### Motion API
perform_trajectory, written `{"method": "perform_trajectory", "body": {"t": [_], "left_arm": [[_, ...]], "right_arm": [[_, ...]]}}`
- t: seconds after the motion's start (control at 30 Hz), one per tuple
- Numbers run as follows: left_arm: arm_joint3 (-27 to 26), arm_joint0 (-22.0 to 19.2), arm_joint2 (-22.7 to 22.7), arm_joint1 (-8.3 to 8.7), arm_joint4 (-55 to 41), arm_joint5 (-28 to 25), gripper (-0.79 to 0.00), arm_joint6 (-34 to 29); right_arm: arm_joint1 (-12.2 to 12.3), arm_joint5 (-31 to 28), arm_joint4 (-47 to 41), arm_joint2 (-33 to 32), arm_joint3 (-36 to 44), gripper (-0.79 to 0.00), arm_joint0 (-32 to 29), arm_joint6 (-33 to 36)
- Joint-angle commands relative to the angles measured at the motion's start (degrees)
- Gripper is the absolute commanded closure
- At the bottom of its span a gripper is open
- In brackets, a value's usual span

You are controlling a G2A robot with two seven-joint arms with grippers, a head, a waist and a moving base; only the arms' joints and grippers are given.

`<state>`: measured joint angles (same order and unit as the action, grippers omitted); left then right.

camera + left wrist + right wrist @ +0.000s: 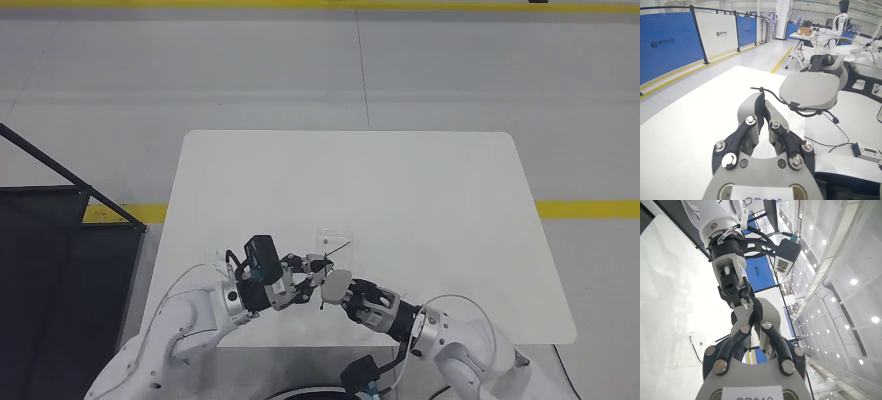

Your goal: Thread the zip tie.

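Black zip tie (772, 93) — pinched between left claw (762, 99) and right claw (753, 310).

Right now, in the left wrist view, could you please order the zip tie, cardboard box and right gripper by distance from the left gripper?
1. zip tie: clamped in the left gripper.
2. right gripper: just beyond, holding the same tie.
3. cardboard box: far across the room.

Black zip tie (761, 89) over a white table (430, 190).
Left gripper (763, 100) is pale grey with black ribbed pads (758, 109); fence panels (668, 47) are blue, dotted; floor stripe (590, 209) is yellow.
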<state>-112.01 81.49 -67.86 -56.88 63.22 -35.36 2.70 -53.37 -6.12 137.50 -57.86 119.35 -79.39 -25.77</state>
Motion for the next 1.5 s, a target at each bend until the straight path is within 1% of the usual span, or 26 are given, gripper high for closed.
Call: {"method": "perform_trajectory", "body": {"t": [0.0,0.27,0.5,0.83,0.87,0.93,1.0,1.03,1.07,1.13,1.2,1.3,1.37,1.43,1.47], "left_arm": [[-0.05,0.20,0.10,-0.06,0.99,0.21,0.000,0.67],[-0.35,0.49,0.41,-0.29,5.37,1.25,0.000,2.67],[-0.53,1.01,0.83,-0.47,10.28,2.38,0.000,5.68],[-0.10,1.74,0.42,-0.63,10.55,1.93,0.000,8.03],[0.00,1.74,0.30,-0.65,9.92,1.85,0.000,8.00],[0.12,1.67,0.04,-0.70,8.70,1.64,0.000,7.55],[0.28,1.62,-0.19,-0.75,7.37,1.57,0.000,7.13],[0.33,1.57,-0.27,-0.78,6.71,1.44,0.000,6.94],[0.37,1.50,-0.38,-0.81,6.21,1.36,0.000,6.81],[0.54,1.39,-0.59,-0.86,5.21,1.24,0.000,6.53],[0.71,1.33,-0.78,-0.92,4.18,1.19,0.000,6.35],[0.97,1.20,-1.19,-0.99,2.51,0.68,0.000,6.47],[1.15,1.15,-1.65,-1.02,1.76,0.66,0.000,6.65],[1.29,1.29,-2.00,-1.06,0.65,0.29,0.000,7.19],[1.37,1.34,-2.23,-1.07,-0.07,-0.06,0.000,7.45]], "right_arm": [[-0.06,-0.04,-0.06,-0.14,-0.03,0.000,-0.07,-0.06],[-0.35,-0.14,-0.60,-0.69,-0.01,0.000,-0.46,0.14],[-0.63,0.04,-1.62,-1.35,-0.11,0.000,-0.93,0.74],[-1.02,-0.74,-2.64,-1.94,-0.10,0.000,-1.21,1.36],[-1.06,-0.72,-2.68,-1.97,-0.09,-0.074,-1.24,1.38],[-1.13,-0.63,-2.77,-2.04,-0.07,-0.296,-1.30,1.21],[-1.20,-0.59,-2.79,-2.14,-0.08,-0.376,-1.38,1.13],[-1.23,-0.60,-2.85,-2.17,-0.08,-0.446,-1.43,1.05],[-1.26,-0.64,-2.86,-2.23,-0.10,-0.456,-1.45,0.99],[-1.32,-0.72,-3.08,-2.41,-0.17,-0.499,-1.50,0.87],[-1.37,-0.85,-3.54,-2.66,-0.30,-0.502,-1.56,0.76],[-1.45,-1.39,-5.68,-3.24,-0.75,-0.526,-1.67,-0.13],[-1.48,-2.58,-8.40,-3.77,-1.32,-0.585,-1.78,-1.18],[-1.51,-4.74,-12.28,-4.62,-2.42,-0.613,-1.65,-1.97],[-1.54,-6.34,-14.81,-5.03,-3.05,-0.702,-1.45,-2.42]]}}
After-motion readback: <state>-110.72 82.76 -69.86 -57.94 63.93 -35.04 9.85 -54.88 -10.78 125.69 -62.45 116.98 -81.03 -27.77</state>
